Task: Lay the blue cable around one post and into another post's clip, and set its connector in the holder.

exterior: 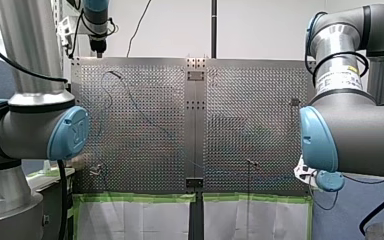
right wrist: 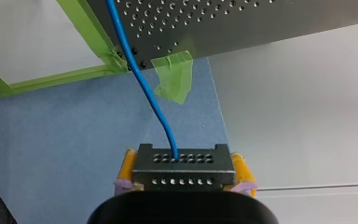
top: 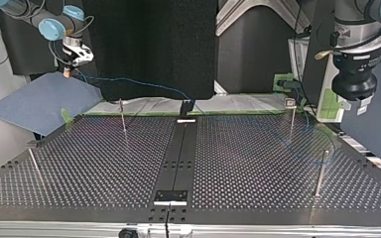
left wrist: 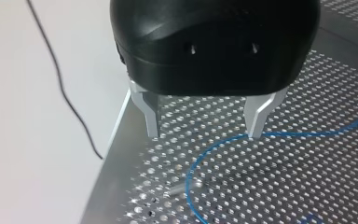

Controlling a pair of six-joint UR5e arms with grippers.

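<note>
My right gripper (right wrist: pixel 184 163) has its yellow pads (right wrist: pixel 240 169) shut on a black connector block (right wrist: pixel 182 169), held off the plate's corner over a blue sheet. The blue cable (right wrist: pixel 140 79) leaves the block and runs onto the perforated plate (top: pixel 258 163). In the top view my right gripper (top: pixel 71 67) hangs at the far left, and the cable (top: pixel 144 80) sags from it toward a black holder (top: pixel 186 106). My left gripper (left wrist: pixel 205 133) is open, its metal fingers (left wrist: pixel 260 117) just above a loop of cable (left wrist: pixel 200 158) and a thin post (left wrist: pixel 179 189). Nothing sits between them.
Thin posts (top: pixel 122 115) (top: pixel 292 119) (top: pixel 321 171) (top: pixel 34 166) stand on the plate. A second holder (top: pixel 170 196) sits at the near edge of the centre strip. A blue sheet (top: pixel 39 101) lies off the plate's far-left corner, and green tape (right wrist: pixel 175 79) lines that edge.
</note>
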